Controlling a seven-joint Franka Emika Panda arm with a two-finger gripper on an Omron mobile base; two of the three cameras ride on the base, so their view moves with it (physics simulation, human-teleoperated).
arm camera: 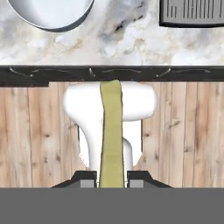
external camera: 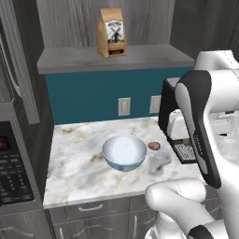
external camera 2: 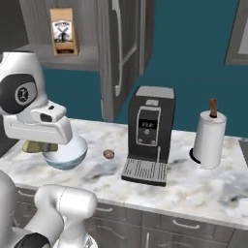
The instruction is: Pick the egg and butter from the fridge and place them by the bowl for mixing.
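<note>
The butter (arm camera: 112,135) was clamped between the closed jaws of the gripper (arm camera: 112,177), its long yellow-green stick pointing out toward the counter edge, short of the bowl (external camera: 124,151). The egg (external camera: 154,146) already lay on the marble counter (external camera: 74,163) just beside the bowl, toward the coffee machine (external camera 2: 150,133). Held lengthwise, the stick looked ready to be laid down near the bowl.

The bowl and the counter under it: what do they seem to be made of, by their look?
The bowl looks like glazed ceramic or glass, though I cannot tell which: it is pale blue-white, smooth and glossy, with soft highlights on its wall. The counter looks like polished marble or an imitation of it: white with grey and tan veins and a faint sheen.
</note>
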